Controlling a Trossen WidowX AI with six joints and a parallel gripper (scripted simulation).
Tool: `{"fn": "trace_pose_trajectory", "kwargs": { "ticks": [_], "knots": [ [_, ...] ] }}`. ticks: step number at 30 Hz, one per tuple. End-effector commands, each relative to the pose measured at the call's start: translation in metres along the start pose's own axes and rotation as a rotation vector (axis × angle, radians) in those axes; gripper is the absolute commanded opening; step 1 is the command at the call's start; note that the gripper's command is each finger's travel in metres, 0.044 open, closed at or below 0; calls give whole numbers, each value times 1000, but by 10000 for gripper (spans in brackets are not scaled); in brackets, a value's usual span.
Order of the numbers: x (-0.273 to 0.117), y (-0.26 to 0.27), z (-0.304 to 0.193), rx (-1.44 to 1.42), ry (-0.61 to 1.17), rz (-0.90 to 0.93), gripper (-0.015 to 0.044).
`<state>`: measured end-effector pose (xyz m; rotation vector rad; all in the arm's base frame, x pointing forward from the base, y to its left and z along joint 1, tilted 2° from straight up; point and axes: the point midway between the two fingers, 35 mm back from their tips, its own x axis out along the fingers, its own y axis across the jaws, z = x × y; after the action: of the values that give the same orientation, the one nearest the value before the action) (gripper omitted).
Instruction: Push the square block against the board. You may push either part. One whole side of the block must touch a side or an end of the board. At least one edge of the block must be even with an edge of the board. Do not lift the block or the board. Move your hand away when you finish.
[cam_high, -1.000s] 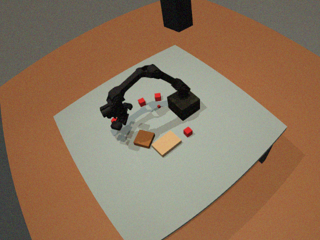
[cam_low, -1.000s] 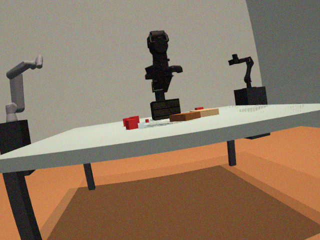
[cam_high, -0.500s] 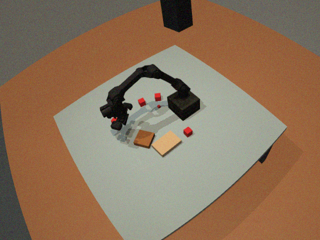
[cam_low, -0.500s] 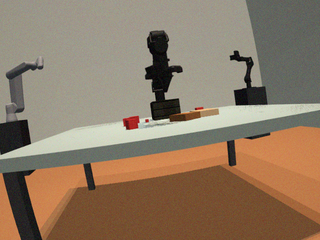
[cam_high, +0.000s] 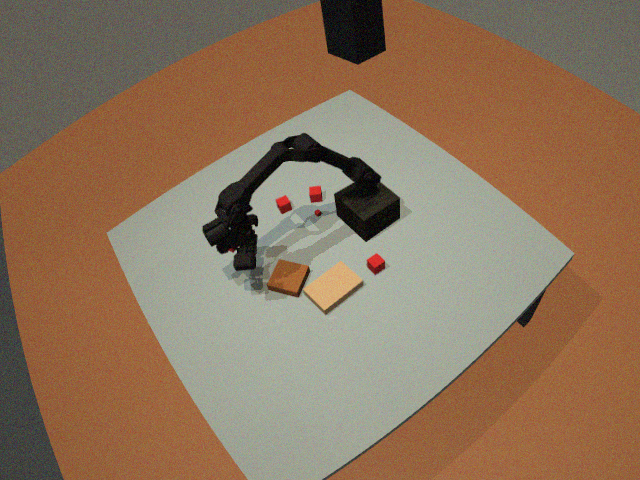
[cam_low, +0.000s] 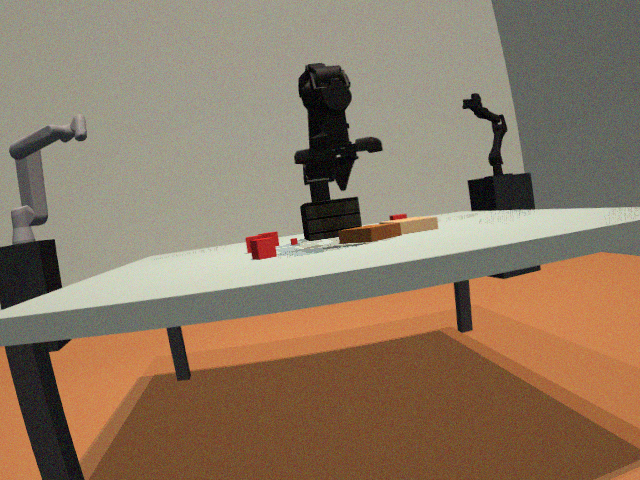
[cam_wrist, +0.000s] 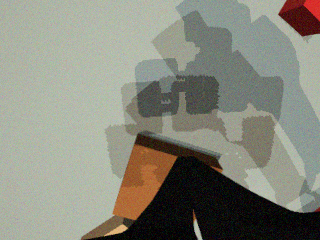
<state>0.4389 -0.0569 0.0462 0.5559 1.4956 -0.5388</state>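
Block and board, side by side on the pale table (cam_high: 361, 372) (cam_low: 258, 299) (cam_wrist: 50, 75), and they're not squared up! The brown square block (cam_high: 288, 277) (cam_low: 369, 235) (cam_wrist: 145, 175) lies flat, and the light tan board (cam_high: 333, 286) (cam_low: 419, 224) (cam_wrist: 119, 230) lies flat right beside it, one corner close in against the block's near side. Whether they actually touch, I can't tell, but look at the angle: a wedge of tabletop opens between the facing sides, so no whole side is flush.

Up above, the gripper (cam_high: 242, 250) (cam_low: 342, 187) (cam_wrist: 184, 164) points down, jaws pressed together with nothing between them, clear of the tabletop and off to the block's other side from the board. The black arm (cam_high: 263, 167) (cam_low: 328, 121) arches out from its dark base (cam_high: 367, 227) (cam_low: 330, 229).

Red cubes dot the scene: one (cam_high: 376, 264) (cam_low: 398, 217) near the board's far corner, two more across the arm's shadows, another mostly tucked under the gripper, and a tiny red piece (cam_high: 317, 212) (cam_low: 293, 241) between cubes and base.
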Motion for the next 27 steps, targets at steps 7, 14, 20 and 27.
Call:
{"fn": "trace_pose_trajectory", "kwargs": {
  "ticks": [7, 14, 20, 27],
  "knots": [
    [17, 22, -7, -344, 4, 1, 0],
    [28, 37, -12, -584, 4, 3, 0],
    [38, 49, -18, -789, 4, 4, 0],
    [49, 63, -25, -1029, 4, 6, 0]
  ]
}}
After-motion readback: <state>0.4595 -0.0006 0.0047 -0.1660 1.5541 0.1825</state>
